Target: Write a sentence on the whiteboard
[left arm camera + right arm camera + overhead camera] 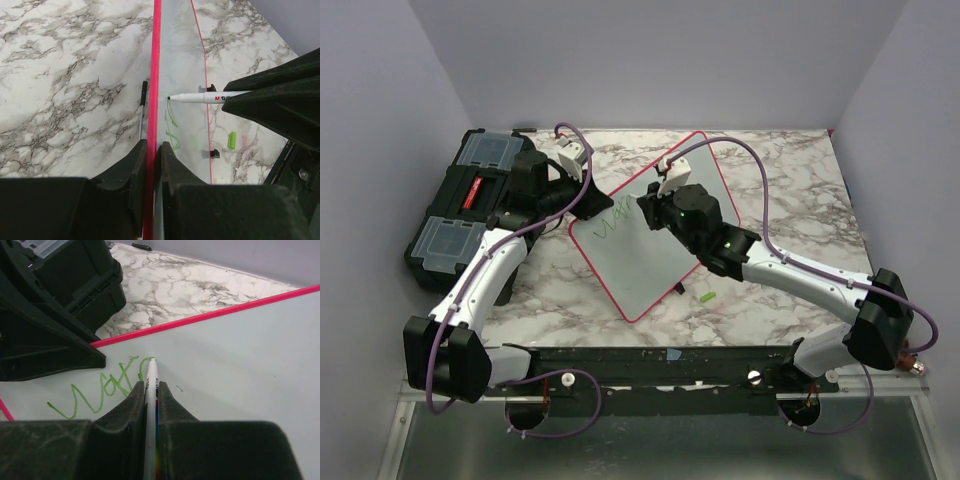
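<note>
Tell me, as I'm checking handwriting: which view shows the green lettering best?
Right wrist view: the green lettering sits close, strokes clear up to the marker tip. The top view shows only tiny faint marks; the left wrist view, a few foreshortened loops.

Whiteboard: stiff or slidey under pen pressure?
Probably stiff: the whiteboard looks flat and unbent, though the left pincer clamps only its rim. Likely light and slidey on the smooth marble table, hence the clamp while the marker writes.
</note>
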Robot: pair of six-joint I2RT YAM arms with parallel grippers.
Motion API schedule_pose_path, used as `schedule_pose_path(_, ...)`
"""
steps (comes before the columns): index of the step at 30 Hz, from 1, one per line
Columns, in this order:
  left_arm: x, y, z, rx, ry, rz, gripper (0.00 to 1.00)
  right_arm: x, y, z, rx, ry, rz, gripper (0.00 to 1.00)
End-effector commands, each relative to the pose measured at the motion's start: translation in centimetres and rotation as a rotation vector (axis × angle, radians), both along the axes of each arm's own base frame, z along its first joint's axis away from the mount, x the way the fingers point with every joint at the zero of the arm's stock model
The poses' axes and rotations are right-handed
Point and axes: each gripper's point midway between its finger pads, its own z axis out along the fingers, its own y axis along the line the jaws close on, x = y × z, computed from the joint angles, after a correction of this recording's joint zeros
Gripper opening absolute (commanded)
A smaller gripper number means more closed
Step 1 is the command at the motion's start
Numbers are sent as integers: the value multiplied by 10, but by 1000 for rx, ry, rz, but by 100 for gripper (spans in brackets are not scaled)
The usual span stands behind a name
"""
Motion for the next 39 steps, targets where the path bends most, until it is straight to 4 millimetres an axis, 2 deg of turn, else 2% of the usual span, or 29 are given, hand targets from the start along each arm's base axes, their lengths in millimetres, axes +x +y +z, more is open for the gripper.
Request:
schedule_pose_path(1,1,1,15,21,-102,-6,0,6,-11,-15,-66,16,-56,1)
schedule_pose_path(6,1,1,15,21,-103,-6,0,-1,-13,-26,-66,44,-40,1)
schedule_pose_path(18,1,0,16,21,-105,-8,0,-15,-17,-37,-66,90,-5,1)
schedule_pose_path(23,0,1,17,20,-105,-7,0,-12,-14,-33,-56,83,-6,1)
schedule_pose_path(31,-1,0,17,22,-105,-10,0,-1,-7,-13,-33,45,-29,1)
schedule_pose_path(39,-2,-2,18,21,-106,-15,0,7,-3,-8,-36,28,-47,1)
